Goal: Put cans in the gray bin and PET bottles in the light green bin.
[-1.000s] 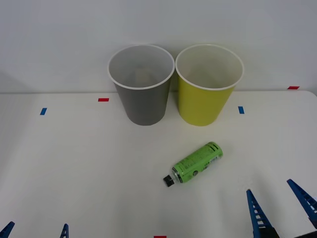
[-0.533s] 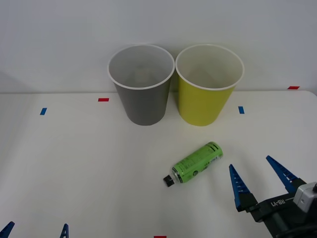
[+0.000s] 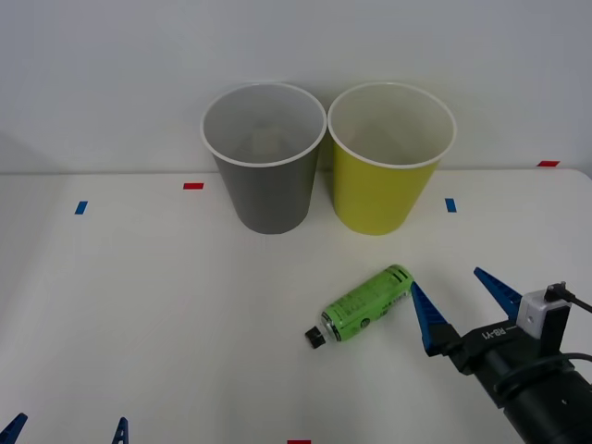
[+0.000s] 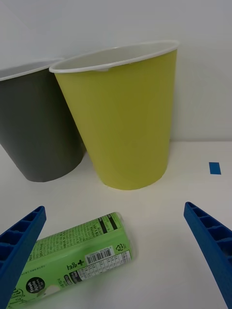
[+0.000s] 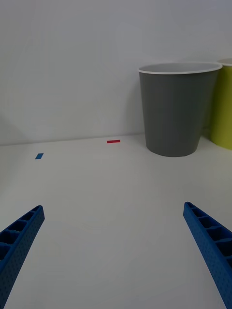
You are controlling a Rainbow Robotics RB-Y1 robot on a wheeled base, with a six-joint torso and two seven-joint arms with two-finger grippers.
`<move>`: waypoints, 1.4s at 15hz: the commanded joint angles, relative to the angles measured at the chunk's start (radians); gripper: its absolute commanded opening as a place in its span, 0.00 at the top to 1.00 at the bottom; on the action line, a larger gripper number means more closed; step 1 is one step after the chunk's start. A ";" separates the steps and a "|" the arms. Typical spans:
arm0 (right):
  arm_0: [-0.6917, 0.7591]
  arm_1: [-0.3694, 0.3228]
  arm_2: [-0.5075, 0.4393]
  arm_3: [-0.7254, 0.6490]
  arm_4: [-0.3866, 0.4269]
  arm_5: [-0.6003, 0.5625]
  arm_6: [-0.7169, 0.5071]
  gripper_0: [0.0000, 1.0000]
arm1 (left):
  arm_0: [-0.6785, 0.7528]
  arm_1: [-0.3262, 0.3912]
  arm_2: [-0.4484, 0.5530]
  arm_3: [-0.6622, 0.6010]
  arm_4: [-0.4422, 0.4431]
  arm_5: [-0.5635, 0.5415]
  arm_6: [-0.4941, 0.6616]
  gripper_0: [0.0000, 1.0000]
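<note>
At the near left edge the left gripper (image 3: 67,431) waits well above the table, jaws spread wide. Near right, the right gripper (image 3: 458,301), marked "RB-Y1", hovers with jaws wide just right of the PET bottle (image 3: 366,303). The bottle lies on its side on the white table (image 3: 139,314), black cap toward the near left, its green label bearing a barcode and small unreadable print. Farther back stand the gray bin (image 3: 266,190) and, at its right, the light green bin (image 3: 382,190).

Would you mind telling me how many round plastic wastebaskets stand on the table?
2: the round gray plastic wastebasket at the table's back, and the round yellow-green plastic wastebasket on its right.
</note>
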 commanded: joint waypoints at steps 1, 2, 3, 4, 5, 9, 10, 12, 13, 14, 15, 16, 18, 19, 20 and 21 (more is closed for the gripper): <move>-0.058 -0.026 0.007 -0.039 -0.022 0.156 -0.108 0.00 | 0.000 0.000 0.000 0.000 0.000 0.000 0.000 0.00; -0.071 -0.046 0.015 -0.075 -0.023 0.235 -0.171 0.00 | 0.000 0.000 0.000 0.000 0.000 0.000 0.000 0.00; -0.084 -0.055 0.021 -0.105 -0.013 0.297 -0.210 0.00 | 0.000 0.000 0.000 0.000 0.000 0.000 0.000 0.00; -0.102 -0.058 0.038 -0.138 0.033 0.379 -0.263 0.00 | 0.000 0.000 0.000 0.000 0.000 0.000 0.000 0.00; -0.133 -0.058 0.064 -0.160 0.087 0.450 -0.338 0.00 | 0.000 0.000 0.000 0.000 0.000 0.000 0.000 0.00; -0.223 -0.074 0.139 -0.187 0.136 0.587 -0.529 0.00 | 0.000 0.000 0.000 0.000 0.000 0.000 0.000 0.00; -0.257 -0.081 0.158 -0.187 0.132 0.640 -0.559 0.00 | 0.000 0.000 0.000 0.000 0.000 0.000 0.000 0.00; -0.314 -0.081 0.176 -0.187 0.121 0.758 -0.627 0.00 | 0.000 0.000 0.000 0.000 0.000 0.000 0.000 0.00; -0.340 -0.083 0.185 -0.187 0.121 0.811 -0.651 0.00 | 0.000 0.000 0.000 0.000 0.000 0.000 0.000 0.00; -0.363 -0.089 0.193 -0.187 0.121 0.850 -0.680 0.00 | 0.000 0.000 0.000 0.000 0.000 0.000 0.000 0.00; -0.377 -0.101 0.196 -0.187 0.121 0.867 -0.723 0.00 | 0.000 0.000 0.000 0.000 0.000 0.000 0.000 0.00; -0.383 -0.117 0.201 -0.187 0.121 0.875 -0.759 0.00 | 0.000 0.000 0.000 0.000 0.000 0.000 0.000 0.00; -0.406 -0.143 0.220 -0.187 0.121 0.944 -0.875 0.00 | 0.000 0.000 0.000 0.000 0.000 0.000 0.000 0.00; -0.415 -0.147 0.231 -0.187 0.121 0.979 -0.914 0.00 | 0.000 0.000 0.000 0.000 0.000 0.000 0.000 0.00; -0.429 -0.152 0.253 -0.187 0.121 1.021 -0.961 0.00 | 0.000 0.000 0.000 0.000 0.000 0.000 0.000 0.00; -0.440 -0.150 0.259 -0.192 0.099 1.047 -0.989 0.00 | 0.000 0.000 0.000 0.000 0.000 0.000 0.000 0.00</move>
